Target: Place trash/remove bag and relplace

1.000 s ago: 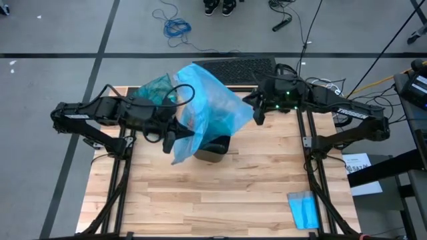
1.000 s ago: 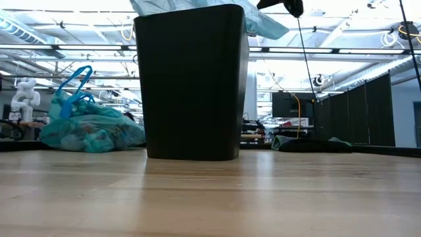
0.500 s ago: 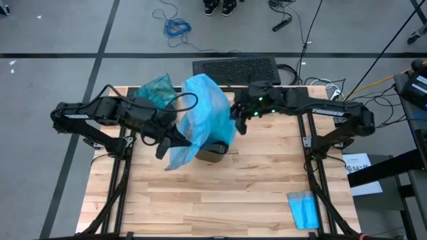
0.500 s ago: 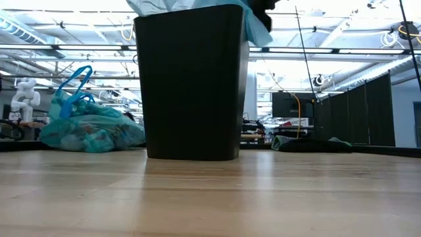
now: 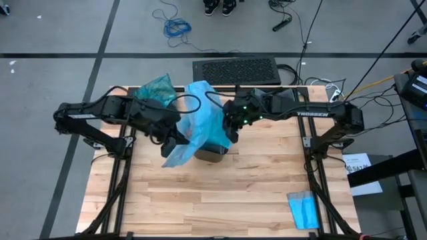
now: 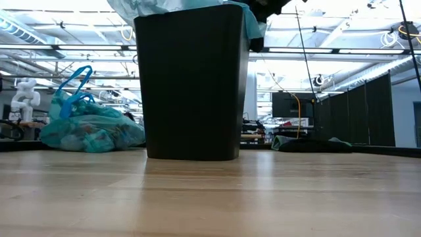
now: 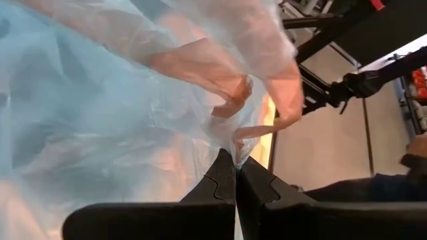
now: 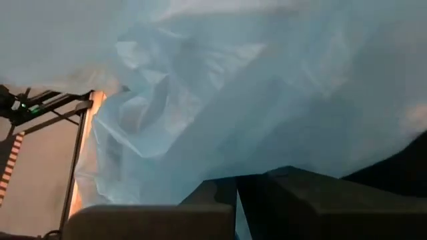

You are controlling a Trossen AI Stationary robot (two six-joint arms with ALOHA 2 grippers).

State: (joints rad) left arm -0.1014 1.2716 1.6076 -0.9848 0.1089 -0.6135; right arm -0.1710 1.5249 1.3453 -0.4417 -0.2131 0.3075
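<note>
From above, the sky-blue bag (image 5: 200, 123) drapes over the black bin (image 5: 215, 148) near the middle of the bench (image 5: 220, 200), hiding most of it. The low view shows the bin's whole dark side and the full teal bag (image 6: 89, 125) standing behind. The left end effector (image 7: 235, 175) is pressed together, pinching the thin, crinkly, see-through film; the right end effector (image 8: 237, 187) is likewise pinching the bag's other side.

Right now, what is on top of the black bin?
The sky-blue bag drapes over the black bin, pinched by the left end effector and right end effector. The bin's inside is covered.
</note>
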